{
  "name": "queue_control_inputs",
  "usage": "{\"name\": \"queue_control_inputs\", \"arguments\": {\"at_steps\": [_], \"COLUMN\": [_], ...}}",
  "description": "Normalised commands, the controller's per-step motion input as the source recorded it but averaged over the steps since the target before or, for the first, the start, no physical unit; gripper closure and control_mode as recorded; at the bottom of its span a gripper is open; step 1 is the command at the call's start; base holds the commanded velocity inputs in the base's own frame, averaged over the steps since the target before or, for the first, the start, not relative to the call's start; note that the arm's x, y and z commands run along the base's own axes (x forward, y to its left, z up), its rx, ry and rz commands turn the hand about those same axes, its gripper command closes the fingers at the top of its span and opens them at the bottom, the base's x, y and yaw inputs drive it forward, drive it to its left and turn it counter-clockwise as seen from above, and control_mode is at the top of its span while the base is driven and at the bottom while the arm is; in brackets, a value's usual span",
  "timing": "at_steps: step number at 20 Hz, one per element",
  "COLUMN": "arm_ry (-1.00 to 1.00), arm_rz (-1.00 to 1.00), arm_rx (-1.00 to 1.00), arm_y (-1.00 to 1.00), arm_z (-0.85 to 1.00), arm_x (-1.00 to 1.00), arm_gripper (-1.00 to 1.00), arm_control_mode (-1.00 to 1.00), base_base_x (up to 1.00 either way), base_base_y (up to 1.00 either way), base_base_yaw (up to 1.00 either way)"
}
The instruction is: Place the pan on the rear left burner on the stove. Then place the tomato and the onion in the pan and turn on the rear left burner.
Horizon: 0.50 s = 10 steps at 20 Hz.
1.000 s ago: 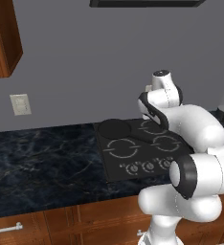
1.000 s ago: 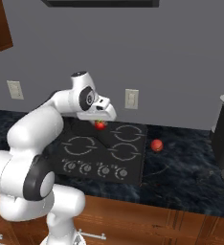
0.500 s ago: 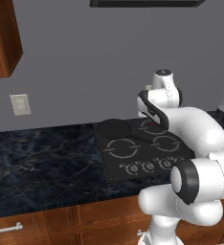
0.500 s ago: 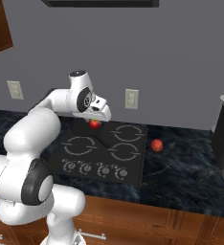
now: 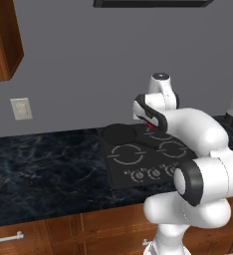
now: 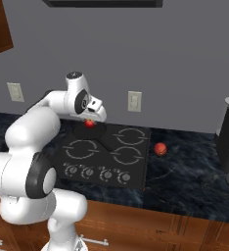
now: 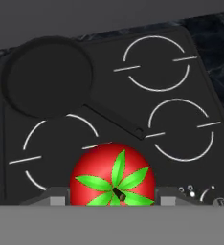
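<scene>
Dark marbled counter [image 6: 185,171] is carrying the stove [image 6: 136,162], where the pan [image 7: 47,76] is sitting on the rear left burner. Above the cooktop, the tool [image 7: 113,198] is pinching the tomato [image 7: 113,174], while the onion [image 6: 160,148] is lying on the counter just right of the stove.

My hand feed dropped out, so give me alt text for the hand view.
A bright red tomato with green leaves sits low in the frame, held in the gripper above the black stove. The empty black pan rests at the upper left, handle angled toward the middle.
</scene>
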Motion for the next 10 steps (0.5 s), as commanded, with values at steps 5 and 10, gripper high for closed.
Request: {"name": "queue_control_inputs", "arguments": {"at_steps": [5, 10], "arm_ry": [0.0, -0.02], "arm_rz": [0.0, 0.0], "arm_rx": [0.01, 0.06], "arm_y": [0.38, 0.33], "arm_z": [0.0, 0.0], "arm_x": [0.41, 0.45], "arm_gripper": [1.0, 1.0], "arm_control_mode": [-1.0, -1.0], "base_base_x": [0.0, 0.0], "base_base_y": [0.0, 0.0], "base_base_yaw": [0.0, 0.0]}}
